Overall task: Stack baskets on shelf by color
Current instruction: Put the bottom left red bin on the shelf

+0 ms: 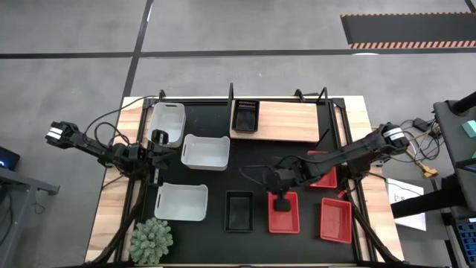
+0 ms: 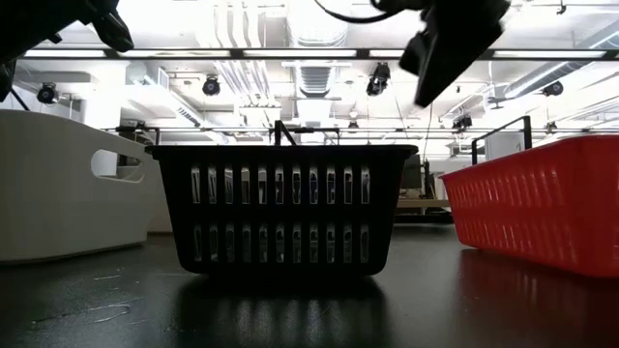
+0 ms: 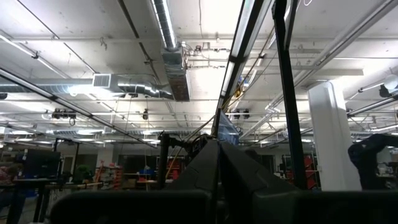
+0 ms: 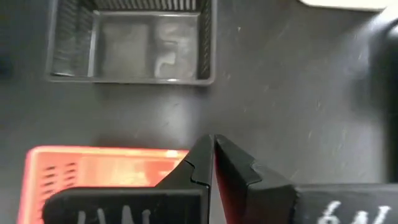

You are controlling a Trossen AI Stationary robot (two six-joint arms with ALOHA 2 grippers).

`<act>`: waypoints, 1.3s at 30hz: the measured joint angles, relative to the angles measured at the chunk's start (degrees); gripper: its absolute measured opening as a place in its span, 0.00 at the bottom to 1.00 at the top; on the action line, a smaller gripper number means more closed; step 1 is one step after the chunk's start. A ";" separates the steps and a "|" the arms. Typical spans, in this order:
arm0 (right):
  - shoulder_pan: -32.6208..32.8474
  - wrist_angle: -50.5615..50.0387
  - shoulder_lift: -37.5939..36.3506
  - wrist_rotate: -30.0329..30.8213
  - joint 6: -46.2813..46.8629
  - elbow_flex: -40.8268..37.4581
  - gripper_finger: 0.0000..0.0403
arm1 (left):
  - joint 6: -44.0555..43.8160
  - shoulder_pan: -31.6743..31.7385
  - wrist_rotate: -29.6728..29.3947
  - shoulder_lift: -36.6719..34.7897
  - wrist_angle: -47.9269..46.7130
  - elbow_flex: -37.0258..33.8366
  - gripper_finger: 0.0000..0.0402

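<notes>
The shelf [image 1: 286, 121] is a light wooden board at the far side of the mat, with a black basket [image 1: 245, 115] resting on its left end. Another black basket [image 1: 239, 211] [image 4: 134, 43] sits on the mat near the front. Red baskets [image 1: 283, 216] [image 1: 335, 220] stand to its right, and a third [image 1: 324, 177] lies partly under my right arm. Three white baskets [image 1: 168, 121] [image 1: 206, 152] [image 1: 181, 202] stand on the left. My right gripper [image 1: 282, 199] [image 4: 213, 148] hangs shut above the near-centre red basket [image 4: 106, 168]. My left gripper [image 3: 217, 152] is shut, raised and tilted upward at the left side.
A spiky green plant [image 1: 152, 240] stands at the near left corner. Thin black rods [image 1: 230, 93] frame the shelf. In the low view the black basket [image 2: 280, 208] stands between a white basket [image 2: 58, 193] and a red one [image 2: 542, 208]. Bare mat lies between shelf and front row.
</notes>
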 joint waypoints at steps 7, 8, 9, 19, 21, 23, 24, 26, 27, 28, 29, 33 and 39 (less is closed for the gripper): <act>3.92 -0.42 -1.93 -2.24 10.75 0.06 0.15 | -0.02 0.00 0.00 -0.04 0.12 0.00 0.00; 4.69 -0.42 -1.93 -2.31 11.94 0.16 0.18 | -0.02 0.00 -0.02 -0.04 0.16 0.00 0.00; 5.42 -0.45 -1.93 -2.34 13.15 0.31 0.21 | -0.02 0.00 0.00 -0.04 0.15 0.00 0.00; 14.82 -0.36 5.02 -2.99 20.62 9.39 0.42 | -0.01 0.00 -0.02 -0.04 0.59 0.00 0.00; 16.92 -0.45 6.44 -3.81 22.40 10.69 0.42 | -0.04 0.00 -0.01 -0.04 1.21 0.00 0.00; 19.06 -0.64 7.76 -3.85 25.42 11.43 0.41 | -0.07 0.00 0.00 -0.04 1.80 0.00 0.00; 20.14 -0.68 8.36 -3.83 26.89 11.57 0.40 | -0.34 0.00 0.00 -0.04 1.87 0.00 0.00; 22.15 -0.74 9.48 -3.79 28.79 11.72 0.38 | -2.03 0.00 0.00 -0.04 1.88 0.00 0.00; 22.99 -0.70 10.05 -3.73 29.48 11.70 0.38 | -3.08 0.00 0.01 -0.04 1.87 0.00 0.00; 23.80 -0.70 10.63 -3.40 30.03 11.66 0.37 | -3.68 0.00 0.02 0.06 1.86 0.00 0.00; 24.48 -0.80 11.21 -2.96 30.76 11.53 0.36 | -4.49 0.00 0.02 0.11 1.80 0.00 0.00; 25.82 -3.41 14.02 -2.22 33.09 11.41 0.34 | -6.40 0.00 2.74 0.56 1.36 0.00 0.00; 26.10 -5.87 16.69 -2.06 33.92 11.34 0.34 | -9.18 0.00 11.50 3.68 2.17 0.00 0.00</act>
